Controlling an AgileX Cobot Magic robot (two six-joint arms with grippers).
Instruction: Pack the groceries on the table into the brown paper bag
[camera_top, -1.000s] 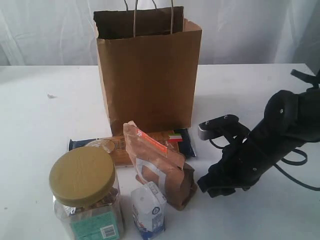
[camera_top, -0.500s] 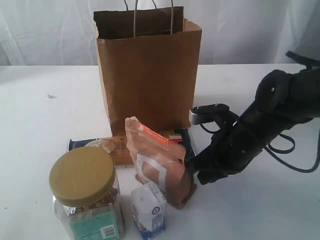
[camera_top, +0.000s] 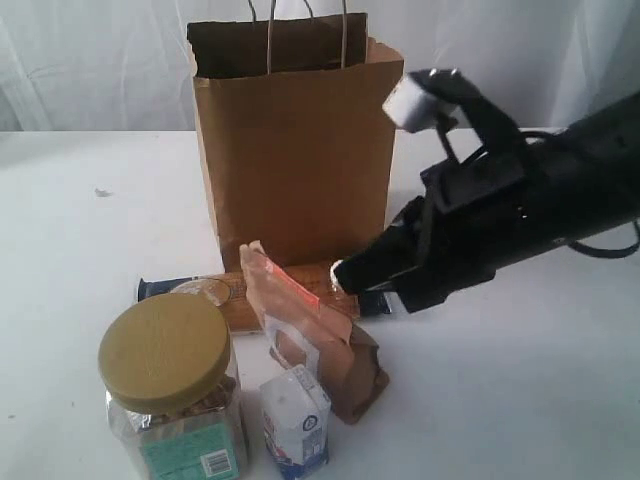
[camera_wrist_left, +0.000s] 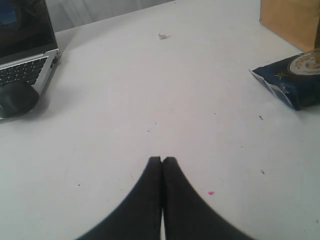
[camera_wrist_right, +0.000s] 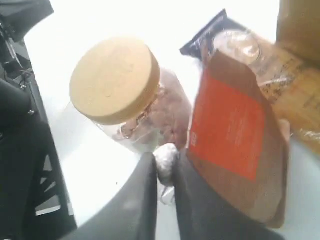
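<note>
Here, a small whitish item sits pinched in right tool (camera_top: 348, 276).

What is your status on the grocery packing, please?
Left gripper shut over table. Right gripper shut on small whitish item beside pouch. Paper bag upright, open.

— What sort of place is this?
— A robotics lab or test room, I'd say. A plain white table (camera_top: 80, 220) stands before a white curtain (camera_top: 100, 60), with a black robot arm (camera_top: 540, 200) over it. A laptop (camera_wrist_left: 27, 70) and mouse (camera_wrist_left: 17, 97) sit at the table's edge.
</note>
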